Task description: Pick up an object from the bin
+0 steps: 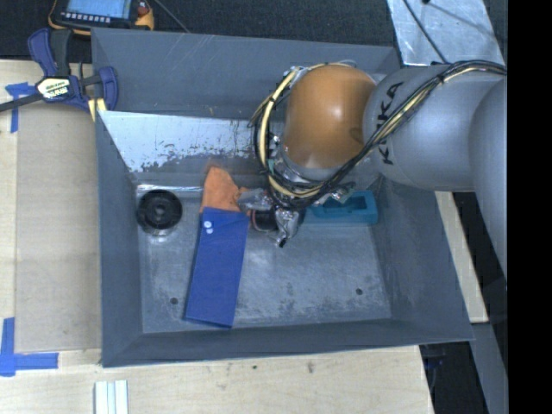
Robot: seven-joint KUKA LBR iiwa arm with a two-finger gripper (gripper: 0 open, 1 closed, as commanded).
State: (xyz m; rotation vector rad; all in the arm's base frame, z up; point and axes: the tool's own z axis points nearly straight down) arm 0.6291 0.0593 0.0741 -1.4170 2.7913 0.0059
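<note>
Blue box (216, 270) lies flat on the scuffed bin floor (319, 283).

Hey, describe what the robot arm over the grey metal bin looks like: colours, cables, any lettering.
The arm is thick, rounded and silver-grey, with dark KUKA lettering near its wrist. A glossy orange-brown dome cover caps the wrist, and black and yellow cables loop around it. Beneath sits a small dark gripper with some bare metal parts.
</note>
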